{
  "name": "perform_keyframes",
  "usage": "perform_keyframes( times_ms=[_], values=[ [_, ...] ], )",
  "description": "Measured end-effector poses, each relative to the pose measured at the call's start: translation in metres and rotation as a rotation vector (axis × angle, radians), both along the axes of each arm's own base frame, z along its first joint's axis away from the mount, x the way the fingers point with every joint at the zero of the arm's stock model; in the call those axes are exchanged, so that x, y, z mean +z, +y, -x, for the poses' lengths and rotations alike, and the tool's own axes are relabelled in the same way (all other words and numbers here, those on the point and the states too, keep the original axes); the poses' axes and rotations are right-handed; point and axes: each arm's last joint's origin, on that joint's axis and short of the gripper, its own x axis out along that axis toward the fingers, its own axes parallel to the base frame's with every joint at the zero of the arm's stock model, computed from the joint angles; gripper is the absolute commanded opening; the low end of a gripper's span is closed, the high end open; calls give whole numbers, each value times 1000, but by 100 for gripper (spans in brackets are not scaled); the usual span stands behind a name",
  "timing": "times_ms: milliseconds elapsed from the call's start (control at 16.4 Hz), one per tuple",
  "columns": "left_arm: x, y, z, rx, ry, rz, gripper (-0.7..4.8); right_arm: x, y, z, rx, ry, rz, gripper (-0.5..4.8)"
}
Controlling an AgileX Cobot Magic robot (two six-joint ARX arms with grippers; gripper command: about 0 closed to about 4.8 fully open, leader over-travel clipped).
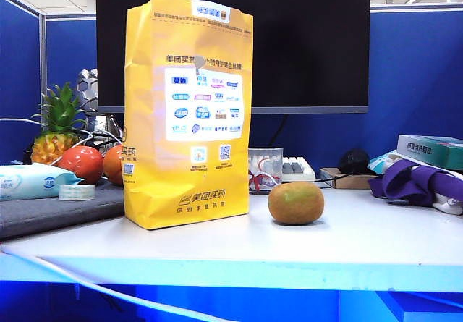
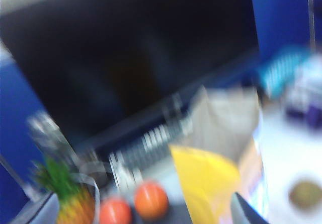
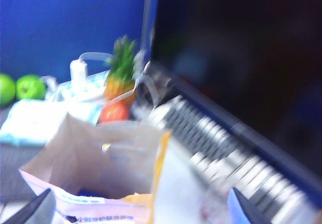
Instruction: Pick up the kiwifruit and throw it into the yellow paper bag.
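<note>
The yellow paper bag (image 1: 188, 112) stands upright on the white table (image 1: 231, 242), left of the middle. The kiwifruit is in plain view; nothing of it shows inside the bag's open mouth (image 3: 115, 163). It has a greenish patch (image 1: 295, 202), lies on the table just right of the bag and is blurred in the left wrist view (image 2: 304, 194). My right gripper (image 3: 138, 211) is well back from the bag, its fingers wide apart and empty. Of my left gripper only one dark fingertip (image 2: 245, 211) shows, above the bag (image 2: 211, 183). Neither arm appears in the exterior view.
A pineapple (image 1: 58, 130), two red fruits (image 1: 83, 164), a wipes pack (image 1: 32, 181) and a tape roll (image 1: 77, 192) sit left of the bag. Behind are a monitor (image 1: 289, 40), a keyboard (image 1: 296, 168) and a glass (image 1: 265, 168). A purple cloth (image 1: 416, 181) lies at the right.
</note>
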Motion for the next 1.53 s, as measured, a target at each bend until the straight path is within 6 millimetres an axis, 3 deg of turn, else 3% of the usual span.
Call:
perform_keyframes(
  times_ms=[183, 305, 427, 549, 610, 793, 854, 976, 1159, 1281, 1525],
  values=[
    [-14, 36, 38, -13, -96, 93, 479, 22, -24, 47, -46, -119, -48, 479],
    [-30, 55, 60, -70, -123, 172, 479, 12, -38, 74, -91, -151, -56, 479],
    [-49, 65, 75, -199, -140, 236, 479, -18, -53, 105, -97, -132, -75, 479],
    [-55, 64, 74, -217, -111, 247, 479, -47, -66, 133, -102, -156, -145, 479],
    [-65, 58, 68, -188, -68, 223, 479, -89, -75, 148, -138, -162, -157, 479],
    [-99, 43, 46, -50, 57, 160, 479, -157, -72, 143, -152, -105, -240, 479],
    [-119, 34, 35, 4, 120, 143, 479, -192, -68, 134, -165, -47, -290, 479],
    [-145, 26, 25, 68, 201, 83, 479, -229, -64, 125, -169, 10, -335, 479],
    [-147, 26, 25, 74, 223, 91, 479, -252, -63, 122, -185, 101, -309, 479],
    [-147, 27, 25, 74, 223, 94, 479, -270, -63, 124, -213, 251, -220, 479],
    [-147, 27, 25, 74, 223, 94, 479, -287, -66, 128, -240, 405, -126, 479]
  ],
)
